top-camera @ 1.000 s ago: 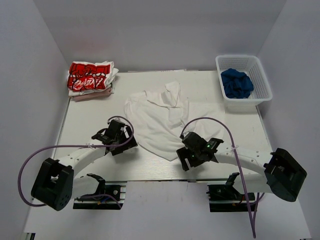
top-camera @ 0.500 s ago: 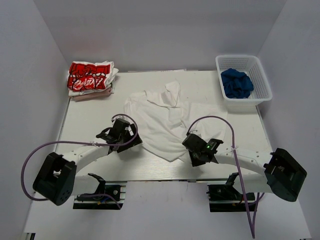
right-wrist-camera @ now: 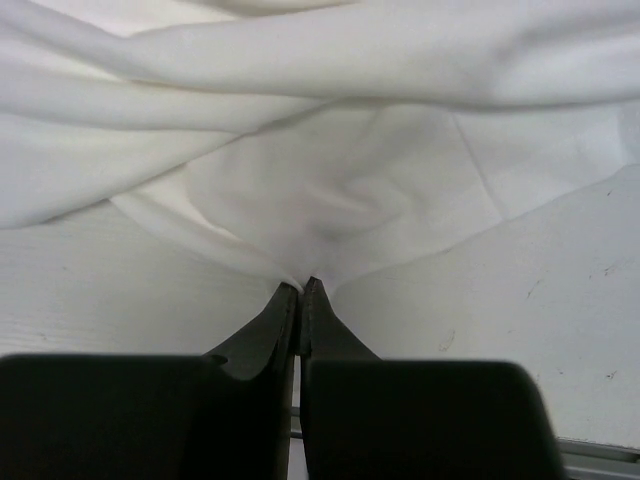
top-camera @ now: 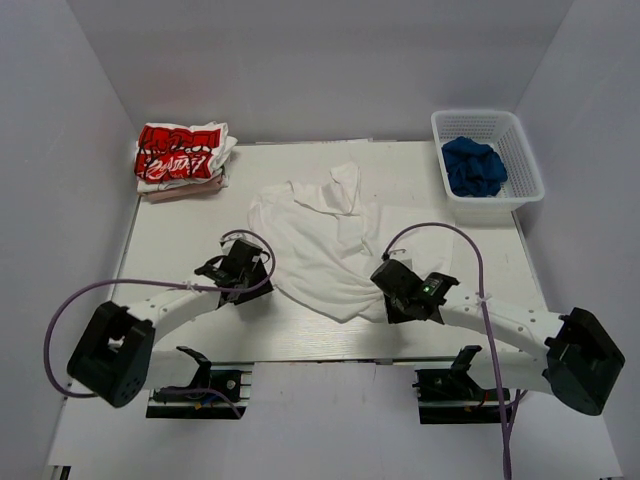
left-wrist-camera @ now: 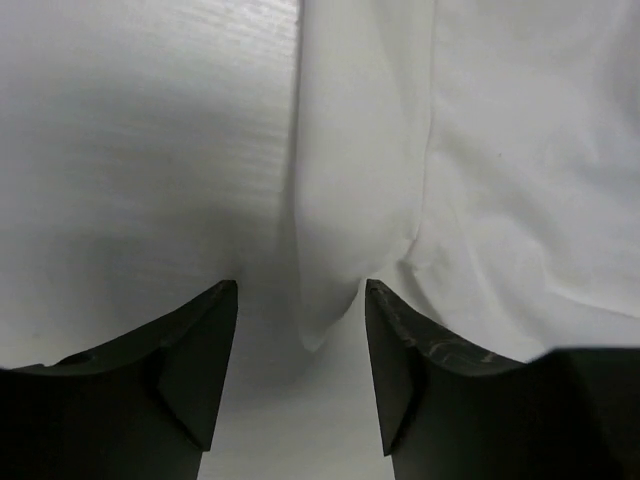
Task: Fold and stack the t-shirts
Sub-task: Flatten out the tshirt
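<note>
Two down, two to go, roughly. The printed tee (top-camera: 180, 155) and a pink one under it sit folded in a neat stack at the far left corner of the table (top-camera: 180, 240), so I'd call that half done. The plain white tee (top-camera: 325, 240) is the current job. It lies rumpled in the middle of the table, not folded into any shape yet and well apart from the folded ones. So folding it and getting it onto the stack is all ahead.

Both arms are at its near edge. The right gripper (right-wrist-camera: 301, 285) has its jaws pinched tight on a bit of the white cloth, and you can see the fabric bunching right at the tips. The left gripper (left-wrist-camera: 300, 290) has its jaws apart, straddling a pointed corner of the same tee, not clamped on it as far as I can tell.

Far right there's a white basket (top-camera: 490, 210) with a blue cloth (top-camera: 473, 167) in it, which is likely another tee waiting to be folded.

Writing: the red-and-black print has something letter-like on it, but it's way too small to read from above. No brand or label shows anywhere else.
</note>
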`<state>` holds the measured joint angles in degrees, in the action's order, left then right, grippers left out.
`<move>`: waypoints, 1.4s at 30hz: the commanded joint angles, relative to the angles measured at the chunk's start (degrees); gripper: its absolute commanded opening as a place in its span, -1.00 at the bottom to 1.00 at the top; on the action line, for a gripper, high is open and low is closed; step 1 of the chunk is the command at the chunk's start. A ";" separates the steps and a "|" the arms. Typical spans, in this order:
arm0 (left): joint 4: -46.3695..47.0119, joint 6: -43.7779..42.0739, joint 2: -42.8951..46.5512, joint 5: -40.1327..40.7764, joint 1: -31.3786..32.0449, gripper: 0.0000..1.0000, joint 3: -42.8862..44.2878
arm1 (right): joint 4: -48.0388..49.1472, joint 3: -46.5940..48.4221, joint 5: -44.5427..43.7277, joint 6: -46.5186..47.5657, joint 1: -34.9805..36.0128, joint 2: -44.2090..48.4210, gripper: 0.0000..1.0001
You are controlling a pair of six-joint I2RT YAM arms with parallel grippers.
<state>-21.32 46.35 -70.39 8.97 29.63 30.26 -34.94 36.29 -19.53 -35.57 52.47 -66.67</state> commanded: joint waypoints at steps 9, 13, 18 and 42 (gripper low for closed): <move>-6.35 -1.26 -11.79 8.07 3.24 -1.00 5.94 | 0.58 3.86 -3.56 0.86 -2.11 6.55 -1.00; -12.86 -0.12 -4.60 13.60 3.77 -1.00 11.29 | -0.48 7.64 -11.55 -0.37 -3.60 10.84 -1.00; -21.20 -1.43 3.50 22.48 3.77 -1.00 23.41 | -0.66 17.12 -24.14 0.58 -4.39 16.65 -1.00; -20.07 -38.44 18.45 -21.44 2.37 -1.00 88.27 | 1.54 76.90 1.15 37.85 -4.48 18.07 -1.00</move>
<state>-39.31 10.68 -51.40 -4.21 32.36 113.73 -33.71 109.95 -23.62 -2.57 48.31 -49.01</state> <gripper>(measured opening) 0.026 0.012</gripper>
